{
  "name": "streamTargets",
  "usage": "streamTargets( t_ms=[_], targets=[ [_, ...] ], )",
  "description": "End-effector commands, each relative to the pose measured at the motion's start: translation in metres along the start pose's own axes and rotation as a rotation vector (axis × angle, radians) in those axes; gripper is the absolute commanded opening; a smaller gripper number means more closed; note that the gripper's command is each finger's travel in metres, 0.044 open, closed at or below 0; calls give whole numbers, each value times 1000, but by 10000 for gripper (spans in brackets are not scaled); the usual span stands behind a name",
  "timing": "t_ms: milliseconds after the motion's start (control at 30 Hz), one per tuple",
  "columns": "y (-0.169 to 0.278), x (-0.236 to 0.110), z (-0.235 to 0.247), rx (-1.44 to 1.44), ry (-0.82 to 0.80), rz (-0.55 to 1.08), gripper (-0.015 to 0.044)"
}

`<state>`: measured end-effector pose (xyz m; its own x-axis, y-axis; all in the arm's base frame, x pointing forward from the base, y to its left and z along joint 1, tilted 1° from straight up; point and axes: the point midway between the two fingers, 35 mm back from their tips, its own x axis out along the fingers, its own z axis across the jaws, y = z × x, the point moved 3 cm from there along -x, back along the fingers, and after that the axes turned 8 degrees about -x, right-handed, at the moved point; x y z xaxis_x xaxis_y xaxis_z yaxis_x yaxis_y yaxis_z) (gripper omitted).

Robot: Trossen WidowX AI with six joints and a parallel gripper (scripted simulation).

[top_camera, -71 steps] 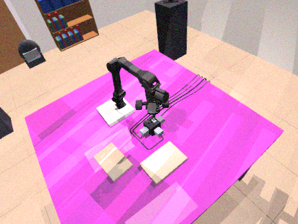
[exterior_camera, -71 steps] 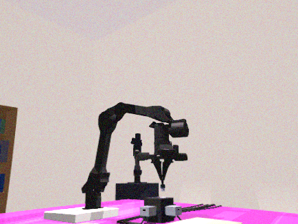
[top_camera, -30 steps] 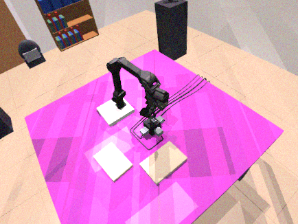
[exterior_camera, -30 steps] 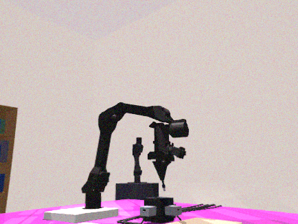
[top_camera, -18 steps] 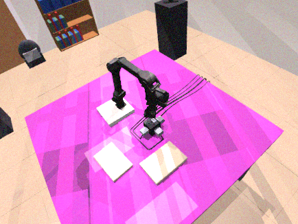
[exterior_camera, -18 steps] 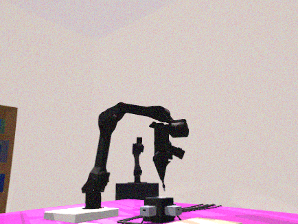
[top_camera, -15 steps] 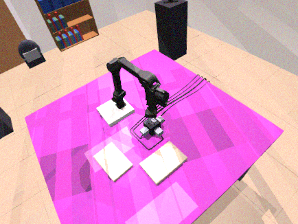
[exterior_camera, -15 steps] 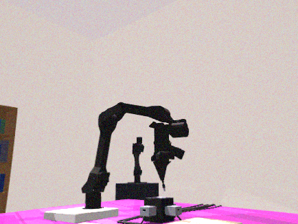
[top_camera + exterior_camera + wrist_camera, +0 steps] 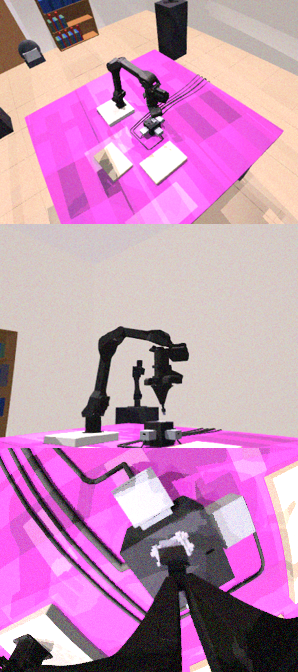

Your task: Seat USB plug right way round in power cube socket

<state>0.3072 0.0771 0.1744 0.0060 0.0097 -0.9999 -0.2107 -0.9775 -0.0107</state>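
The dark grey power cube stands on the magenta table, with white plugs in its sides. One of these side plugs shows large in the wrist view. My gripper points straight down and is shut on the small whitish USB plug. It holds the plug a short way above the cube's top face, clear of the socket. The socket itself is hidden behind the plug and fingertips in the wrist view.
Black cables run from the cube to the table's far right edge and loop around its front. Two pale flat slabs lie in front of the cube. The arm's white base plate is to the left.
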Motion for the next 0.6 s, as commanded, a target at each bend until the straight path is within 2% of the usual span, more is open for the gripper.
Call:
streamTargets(
  t_ms=[0, 400, 567],
  targets=[
    [0, 0, 0, -84, 0, 0, 0],
    [0, 0, 0, -394, 0, 0, 0],
    [0, 0, 0, -412, 0, 0, 0]
  ],
)
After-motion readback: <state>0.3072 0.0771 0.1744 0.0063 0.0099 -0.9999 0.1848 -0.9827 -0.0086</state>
